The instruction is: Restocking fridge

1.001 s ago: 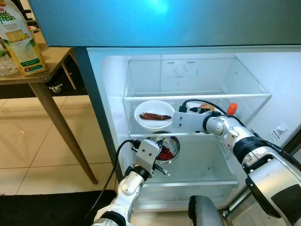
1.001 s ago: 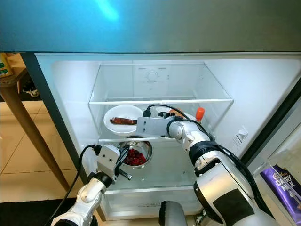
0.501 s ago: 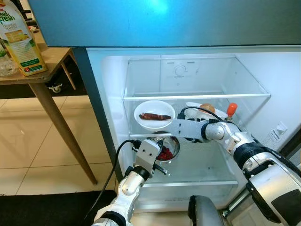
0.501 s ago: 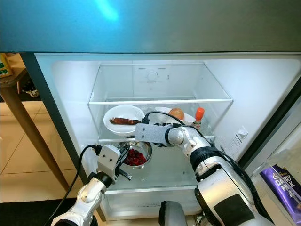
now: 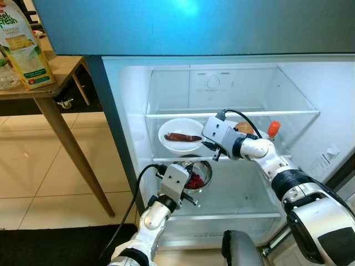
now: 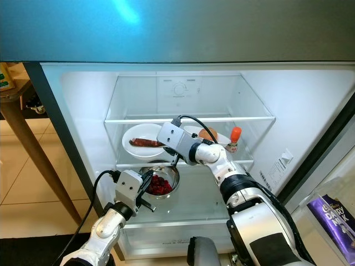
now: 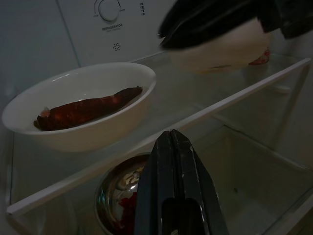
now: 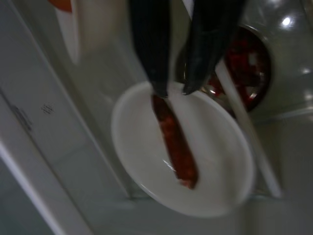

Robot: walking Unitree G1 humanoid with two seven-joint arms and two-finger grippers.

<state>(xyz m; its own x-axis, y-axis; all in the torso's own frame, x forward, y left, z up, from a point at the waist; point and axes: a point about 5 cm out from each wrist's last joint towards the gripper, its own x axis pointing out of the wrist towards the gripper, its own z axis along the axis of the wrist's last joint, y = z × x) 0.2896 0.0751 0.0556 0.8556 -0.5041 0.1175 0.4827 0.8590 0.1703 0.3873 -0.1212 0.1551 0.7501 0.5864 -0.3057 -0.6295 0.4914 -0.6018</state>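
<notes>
Fridge [image 5: 233, 88] stands open, its back wall carrying a dial above small print reading "REFRIGERATOR". On the middle glass shelf [image 5: 183, 159] a white bowl [image 5: 182, 134] holds a dark red sausage [image 5: 183, 137], long axis running 9 to 3 o'clock. At the bowl's 3 o'clock sit a plate with an orange-brown round item [image 5: 244, 127] and a small bottle with an orange cap [image 5: 273, 128]. Below the shelf, a steel bowl of red pieces [image 5: 195, 176].

The right hand [image 8: 172, 90] hovers just over the bowl's rim, fingers slightly parted, holding nothing. The left hand [image 7: 172, 147], fingers pressed together and empty, sits before the steel bowl.

At 10 o'clock, a wooden worktop [image 5: 55, 72] bears a carton [image 5: 22, 47] reading "fresh".
</notes>
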